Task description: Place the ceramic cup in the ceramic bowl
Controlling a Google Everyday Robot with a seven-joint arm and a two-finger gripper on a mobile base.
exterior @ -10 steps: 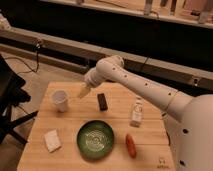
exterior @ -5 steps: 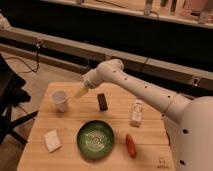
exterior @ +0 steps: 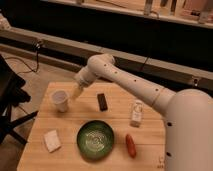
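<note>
The small white ceramic cup (exterior: 60, 100) stands upright on the left part of the wooden table (exterior: 115, 117). The dark green ceramic bowl (exterior: 95, 140) sits near the front middle of the table, right of and nearer than the cup. My gripper (exterior: 76, 92) hangs from the white arm just to the right of the cup's rim, close beside it. It holds nothing that I can see.
A white square block (exterior: 51, 140) lies at the front left. A black bar (exterior: 102, 101) lies mid-table. A white bottle (exterior: 136, 113) stands at the right, with an orange-red object (exterior: 131, 145) in front of it. A black chair (exterior: 10, 100) stands left of the table.
My gripper has moved left across the table, from near the black bar to right beside the cup. The objects have not moved.
</note>
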